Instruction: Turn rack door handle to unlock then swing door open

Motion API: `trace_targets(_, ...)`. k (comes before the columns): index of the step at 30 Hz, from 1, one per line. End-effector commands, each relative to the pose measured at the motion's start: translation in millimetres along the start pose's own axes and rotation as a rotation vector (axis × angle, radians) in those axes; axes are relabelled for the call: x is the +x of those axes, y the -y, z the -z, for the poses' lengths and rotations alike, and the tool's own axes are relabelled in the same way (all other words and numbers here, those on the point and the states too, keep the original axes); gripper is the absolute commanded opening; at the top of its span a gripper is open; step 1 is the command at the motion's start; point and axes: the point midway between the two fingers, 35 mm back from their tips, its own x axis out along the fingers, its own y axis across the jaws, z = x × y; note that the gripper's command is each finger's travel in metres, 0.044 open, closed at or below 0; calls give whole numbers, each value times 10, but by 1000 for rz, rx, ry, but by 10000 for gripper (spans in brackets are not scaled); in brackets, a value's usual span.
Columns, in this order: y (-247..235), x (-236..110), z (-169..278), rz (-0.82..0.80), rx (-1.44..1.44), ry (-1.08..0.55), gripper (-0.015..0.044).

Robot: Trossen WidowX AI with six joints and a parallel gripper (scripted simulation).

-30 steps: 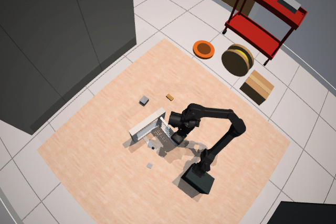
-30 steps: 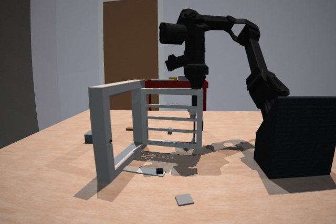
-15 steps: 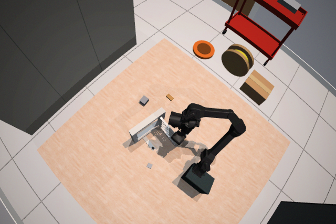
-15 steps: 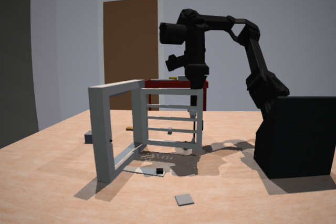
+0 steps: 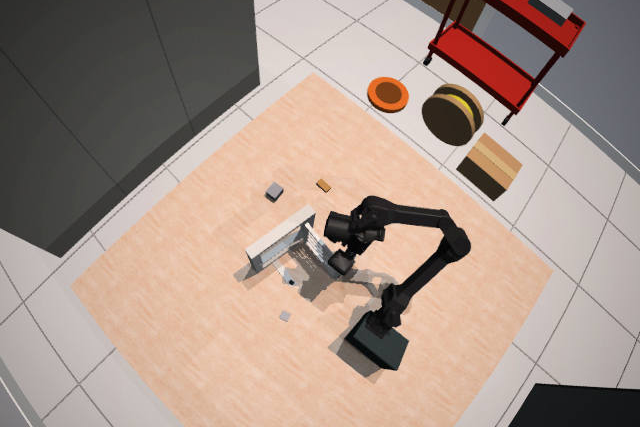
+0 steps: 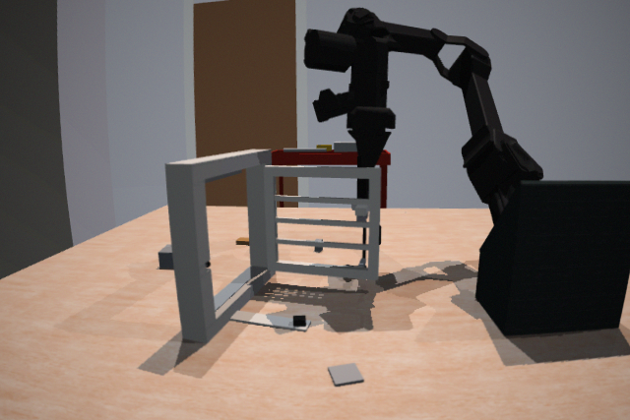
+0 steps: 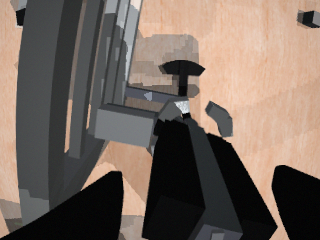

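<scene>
Gray slatted rack door (image 5: 318, 247) (image 6: 323, 171) (image 7: 125, 125), swung wide open from upright gray frame (image 5: 281, 237) (image 6: 185, 247)

The landmark is the grey rack frame (image 5: 281, 237) (image 6: 184, 247). The top view is taken from high above it and looks steeply down, turned so that the table edges run slantwise; it is the farthest of the three, and it takes in also the floor around the table. The exterior view stands low, a little above the table's level, and looks almost horizontally across the frame to the wall behind; it is nearer. The wrist view looks downward from close beside the frame's open door (image 5: 321, 249) (image 6: 373, 224) (image 7: 125, 125), the nearest of all. The top and exterior views share the whole frame and the arm.
</scene>
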Motion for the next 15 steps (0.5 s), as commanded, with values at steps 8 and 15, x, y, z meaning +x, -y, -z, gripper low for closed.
trace_targets(8, 7, -212, -10, -42, -21, 61, 287)
trace_targets(15, 11, -326, 2, -64, -36, 95, 287)
